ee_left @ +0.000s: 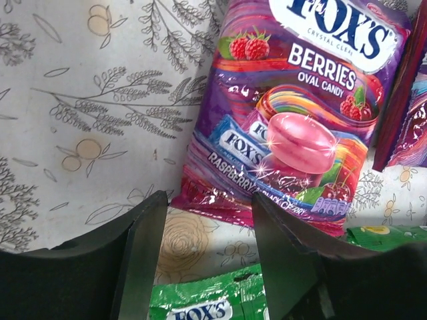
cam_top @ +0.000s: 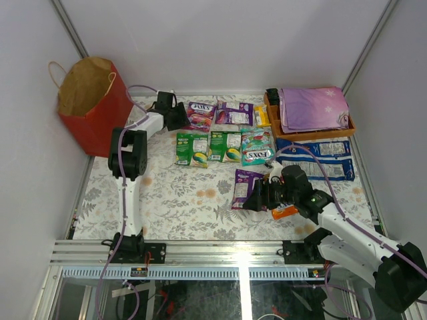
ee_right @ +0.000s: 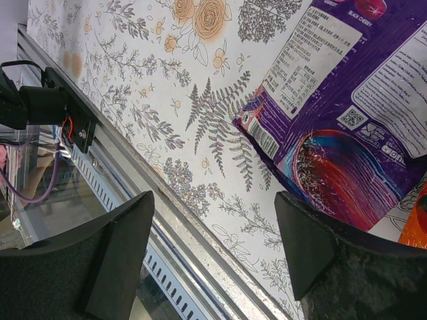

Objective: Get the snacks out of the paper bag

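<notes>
The red paper bag [cam_top: 87, 110] stands open at the far left, and its brown inside is visible. Snacks lie across the table: a berries FOX'S packet [cam_top: 200, 115], two green packets [cam_top: 192, 148], a teal one [cam_top: 257, 147], a purple one [cam_top: 245, 187] and two blue-and-white packs [cam_top: 313, 148]. My left gripper [cam_top: 179, 115] is open and empty, low beside the berries packet [ee_left: 293, 113], with a green packet [ee_left: 207, 300] below it. My right gripper [cam_top: 257, 197] is open and empty over the purple packet's [ee_right: 347, 120] near edge. An orange packet [cam_top: 285, 212] lies under that arm.
An orange-brown wooden tray [cam_top: 310, 131] with a folded purple cloth [cam_top: 313, 108] stands at the back right. White walls close in the sides and back. The metal rail [ee_right: 133, 173] of the table's near edge runs below my right gripper [ee_right: 213, 213].
</notes>
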`<action>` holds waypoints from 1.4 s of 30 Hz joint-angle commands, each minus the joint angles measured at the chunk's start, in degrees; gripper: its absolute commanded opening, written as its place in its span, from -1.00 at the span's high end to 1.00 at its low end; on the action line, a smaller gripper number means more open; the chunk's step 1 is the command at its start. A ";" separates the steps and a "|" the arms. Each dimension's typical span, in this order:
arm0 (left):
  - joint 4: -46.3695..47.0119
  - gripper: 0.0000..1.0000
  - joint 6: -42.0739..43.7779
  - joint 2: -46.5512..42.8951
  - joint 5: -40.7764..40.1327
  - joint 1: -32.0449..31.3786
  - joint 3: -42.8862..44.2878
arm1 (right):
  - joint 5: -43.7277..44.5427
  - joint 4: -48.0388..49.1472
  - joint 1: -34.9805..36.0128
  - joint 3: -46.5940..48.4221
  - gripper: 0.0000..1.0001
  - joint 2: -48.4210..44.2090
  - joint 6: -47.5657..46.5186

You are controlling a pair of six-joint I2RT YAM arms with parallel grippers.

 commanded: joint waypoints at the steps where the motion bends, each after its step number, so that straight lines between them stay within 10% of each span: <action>1: 1.18 -0.07 0.88 2.10 0.15 -0.88 2.83 | -0.87 1.49 -0.23 -0.23 -0.62 -0.02 0.14; 9: -2.17 -0.07 0.98 2.01 -1.34 -1.84 7.01 | 1.82 -0.50 -0.23 0.13 -0.69 -2.23 0.01; 22: 4.95 -0.73 -0.70 -28.19 -4.63 -0.24 -27.53 | 2.08 -0.96 -0.19 -1.54 -0.74 -4.72 1.34; 37: 11.54 -0.09 0.16 -21.00 4.37 1.16 -32.32 | 1.91 -1.56 -0.15 -1.99 -0.75 -6.26 2.35; 42: 13.12 0.39 -1.12 -19.11 7.57 1.59 -32.01 | 1.75 -1.07 -0.16 -1.99 -0.75 -5.97 2.53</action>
